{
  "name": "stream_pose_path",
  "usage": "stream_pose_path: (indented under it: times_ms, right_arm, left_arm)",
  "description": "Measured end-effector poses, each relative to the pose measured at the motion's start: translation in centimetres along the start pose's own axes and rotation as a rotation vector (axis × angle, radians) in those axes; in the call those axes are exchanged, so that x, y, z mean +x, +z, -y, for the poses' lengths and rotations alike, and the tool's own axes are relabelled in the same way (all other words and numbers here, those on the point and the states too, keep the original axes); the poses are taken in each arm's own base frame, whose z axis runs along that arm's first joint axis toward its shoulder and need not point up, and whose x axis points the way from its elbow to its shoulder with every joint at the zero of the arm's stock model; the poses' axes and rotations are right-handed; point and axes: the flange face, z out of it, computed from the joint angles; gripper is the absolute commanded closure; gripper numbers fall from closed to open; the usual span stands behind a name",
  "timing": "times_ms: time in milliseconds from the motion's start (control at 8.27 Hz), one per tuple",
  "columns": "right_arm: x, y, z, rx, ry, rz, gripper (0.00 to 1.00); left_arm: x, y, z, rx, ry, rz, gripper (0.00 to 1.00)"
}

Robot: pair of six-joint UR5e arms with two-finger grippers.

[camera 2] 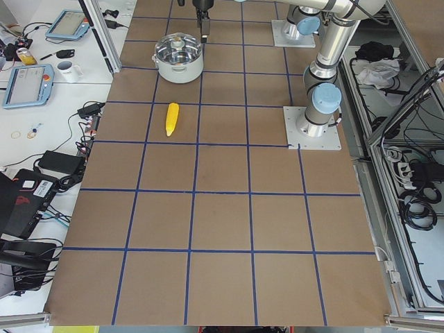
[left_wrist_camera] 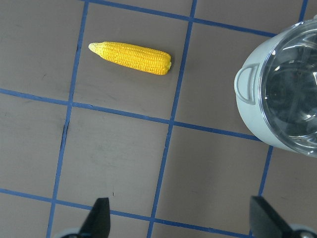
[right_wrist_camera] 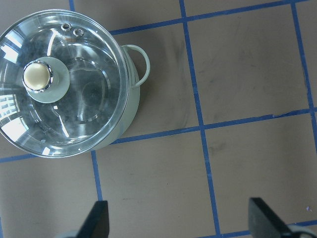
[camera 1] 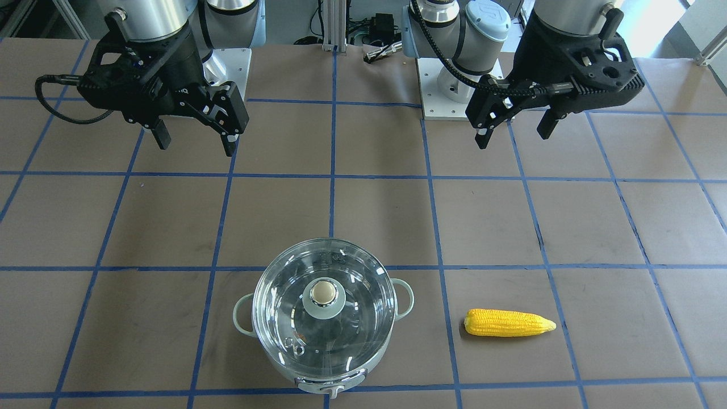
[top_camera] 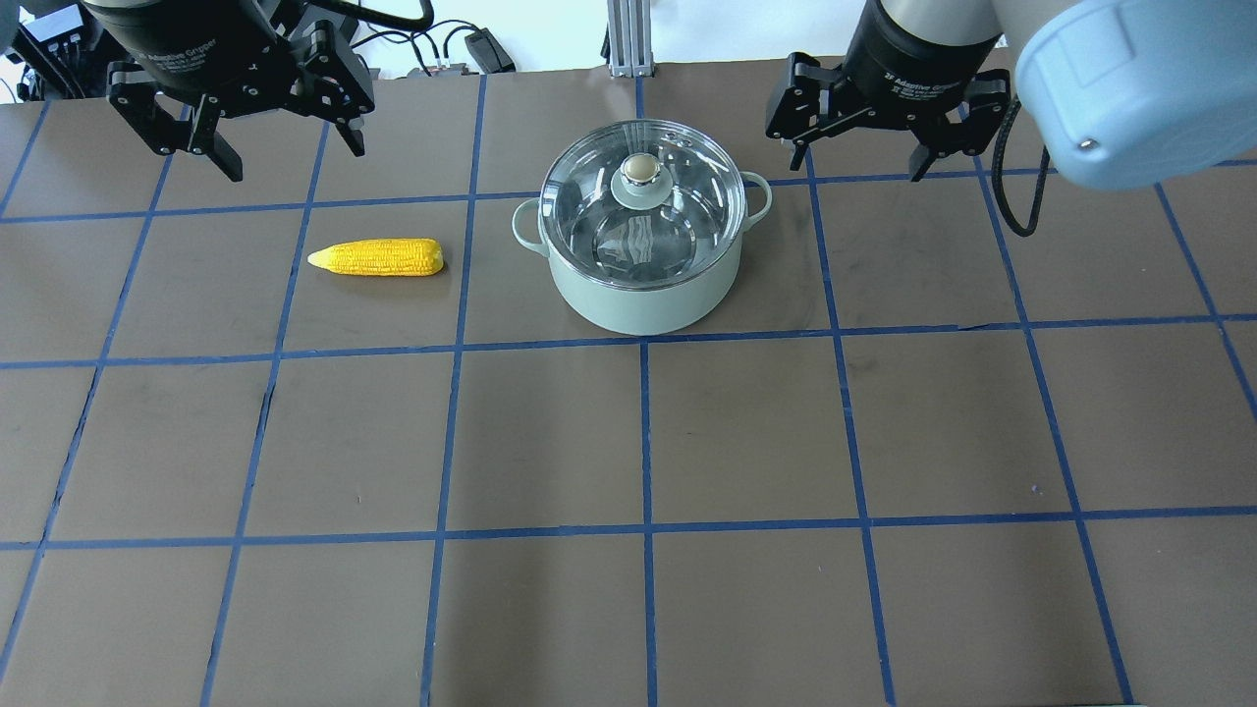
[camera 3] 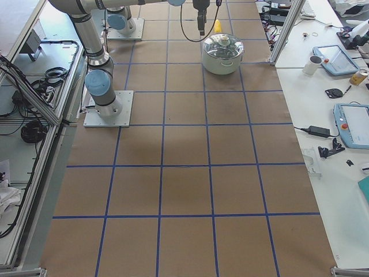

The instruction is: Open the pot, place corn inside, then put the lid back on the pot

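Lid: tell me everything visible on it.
The lid is a round dome of clear glass with a thin metal-looking rim. The shiny inside of the pot shows through it. At its centre sits a pale grey-green base with a beige knob, and two small metal vent rings lie near one edge. It rests level and closed on the pot, touching only the rim. The left gripper and right gripper are open and clear of it.
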Motion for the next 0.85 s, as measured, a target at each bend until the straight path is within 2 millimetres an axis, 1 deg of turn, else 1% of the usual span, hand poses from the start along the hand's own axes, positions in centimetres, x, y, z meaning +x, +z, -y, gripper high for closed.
stream_pose_path:
  times_ms: [484, 846]
  right_arm:
    - [-0.03, -0.08, -0.05, 0.0, -0.003, 0.003, 0.0]
    - [-0.44, -0.09, -0.17, -0.004, -0.013, 0.027, 0.0]
  left_arm:
    - [0.0, -0.17, 0.0, 0.003, 0.0, -0.001, 0.0]
    - [0.05, 0.05, 0.14, 0.0, -0.001, -0.002, 0.0]
